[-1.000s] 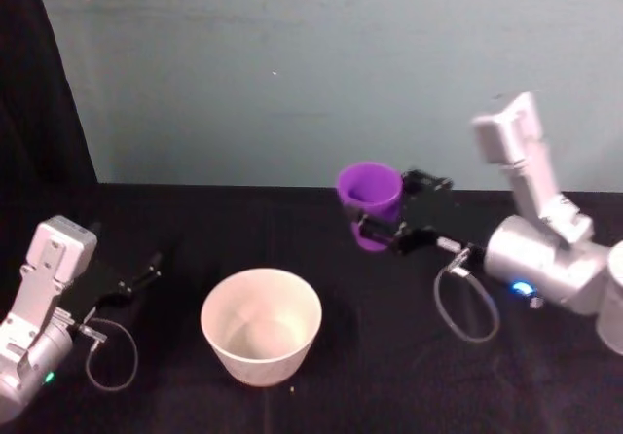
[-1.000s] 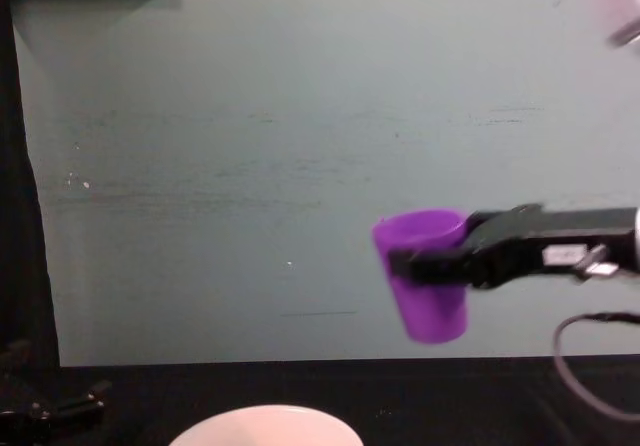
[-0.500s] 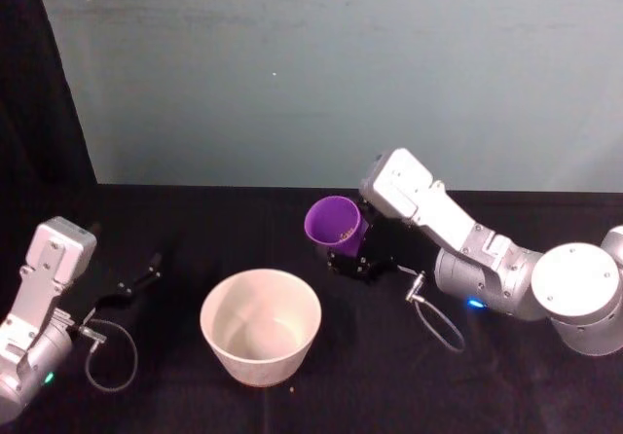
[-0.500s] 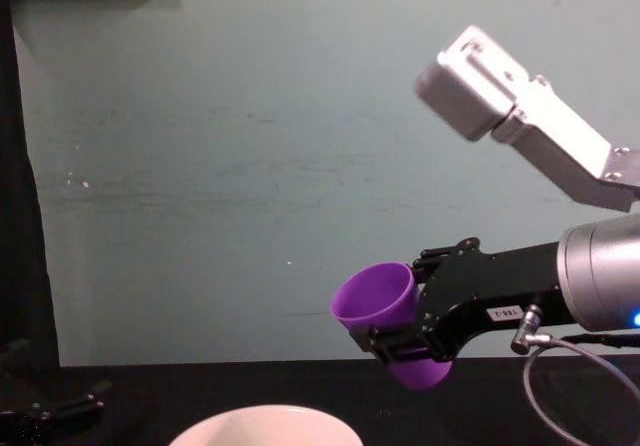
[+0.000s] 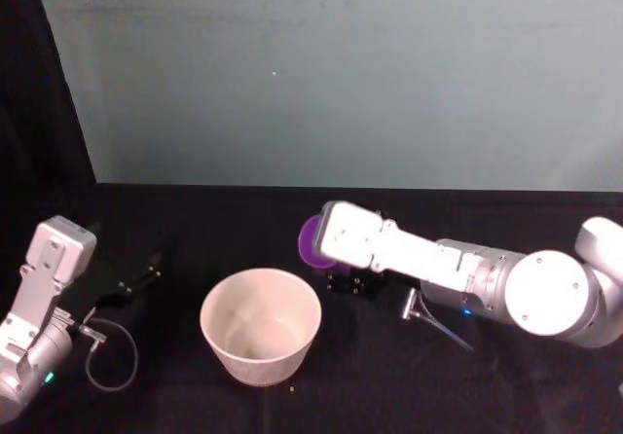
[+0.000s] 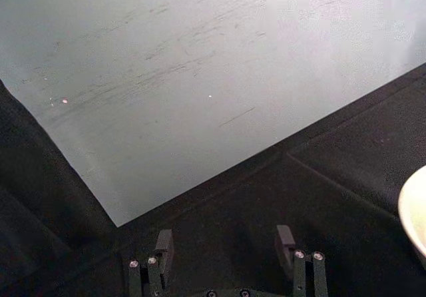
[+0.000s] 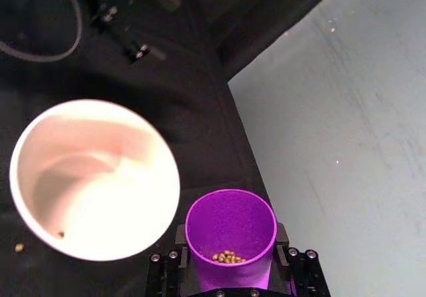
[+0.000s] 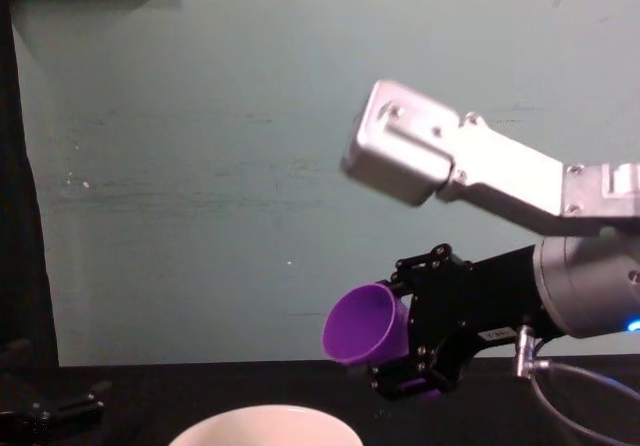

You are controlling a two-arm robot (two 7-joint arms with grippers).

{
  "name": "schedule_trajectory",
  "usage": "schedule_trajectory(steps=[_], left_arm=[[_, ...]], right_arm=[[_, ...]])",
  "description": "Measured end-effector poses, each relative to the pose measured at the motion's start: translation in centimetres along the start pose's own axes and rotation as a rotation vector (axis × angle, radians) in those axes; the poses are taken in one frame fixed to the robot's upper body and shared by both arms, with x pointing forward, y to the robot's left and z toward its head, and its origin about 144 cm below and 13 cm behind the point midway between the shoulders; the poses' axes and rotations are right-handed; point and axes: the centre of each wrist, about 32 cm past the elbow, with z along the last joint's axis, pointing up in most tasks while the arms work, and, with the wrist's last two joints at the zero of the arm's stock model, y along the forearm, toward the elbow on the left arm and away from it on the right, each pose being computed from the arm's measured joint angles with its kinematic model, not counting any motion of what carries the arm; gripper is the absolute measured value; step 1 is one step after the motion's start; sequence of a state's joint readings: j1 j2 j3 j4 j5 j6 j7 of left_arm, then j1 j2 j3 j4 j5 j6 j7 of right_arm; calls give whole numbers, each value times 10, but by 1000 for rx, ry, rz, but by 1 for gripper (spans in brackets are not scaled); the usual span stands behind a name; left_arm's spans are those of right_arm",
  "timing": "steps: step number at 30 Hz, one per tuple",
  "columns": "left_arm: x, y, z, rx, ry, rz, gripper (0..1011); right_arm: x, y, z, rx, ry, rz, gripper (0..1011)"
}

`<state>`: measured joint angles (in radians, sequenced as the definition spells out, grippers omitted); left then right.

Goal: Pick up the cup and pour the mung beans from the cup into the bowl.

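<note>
The pick-up is done and the pour has begun, but by my reading it is only at its start. The right gripper (image 8: 408,338) holds the cup (image 8: 362,324) in the air, its fingers (image 7: 178,238) clamped on either side of the purple wall. In the chest view the cup is tilted well over, its mouth turned toward the robot's left and slightly up. It hangs above the bowl (image 8: 265,423) and off to the bowl's right.

In the right wrist view a small heap of beans (image 7: 226,257) lies inside the cup near its base, so most of the load has not been tipped out. One dark speck low on the bowl's inner wall may be a bean (image 7: 60,234). Another bean lies on the tabletop (image 7: 40,64) just outside the bowl. The rest of the bowl's inside looks bare.

In that same view the cup's mouth sits just beside the bowl's rim rather than clearly over its hollow. What is left, I judge, is to bring the mouth over the bowl, tip further until the beans slide out, then set the cup down.

The left gripper (image 6: 224,250) is held idle above the tabletop at the robot's left, its fingers spread apart and empty.
</note>
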<state>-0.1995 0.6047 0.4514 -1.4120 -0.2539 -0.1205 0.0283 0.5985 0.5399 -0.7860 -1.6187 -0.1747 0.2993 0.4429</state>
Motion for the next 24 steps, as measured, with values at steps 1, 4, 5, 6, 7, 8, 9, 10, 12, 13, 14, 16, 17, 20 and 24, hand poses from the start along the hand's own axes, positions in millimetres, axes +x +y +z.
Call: schedule_trajectory(steps=[1,4,5,6,7,8,9,10,12,13,14,16,17,20,24], left_arm=[[0,0,0,0,0,0,1003],[0,0,0,0,0,0,1003],[0,0,0,0,0,0,1003],[0,0,0,0,0,0,1003],[0,0,0,0,0,0,1003],[0,0,0,0,0,0,1003],[0,0,0,0,0,0,1003],[0,0,0,0,0,0,1003],[0,0,0,0,0,0,1003],[0,0,0,0,0,0,1003],[0,0,0,0,0,0,1003],[0,0,0,0,0,0,1003],[0,0,0,0,0,0,1003],[0,0,0,0,0,0,1003],[0,0,0,0,0,0,1003]], right_arm=[[-1,0,2,-10,-29,2,738],[-5,1,7,-26,-88,8,739],[-6,1,8,-30,-101,8,739],[-6,1,9,-34,-115,8,739],[-8,1,10,-40,-138,10,738],[-9,2,11,-44,-152,12,738],[-10,2,12,-47,-164,12,739],[-11,2,14,-53,-187,12,739],[-12,3,16,-60,-211,12,739],[-14,4,18,-67,-241,13,739],[-15,4,19,-71,-257,13,739],[-17,5,23,-82,-303,15,739],[-17,6,24,-86,-318,16,738],[-19,6,28,-94,-358,19,739],[-22,8,36,-112,-436,20,739]])
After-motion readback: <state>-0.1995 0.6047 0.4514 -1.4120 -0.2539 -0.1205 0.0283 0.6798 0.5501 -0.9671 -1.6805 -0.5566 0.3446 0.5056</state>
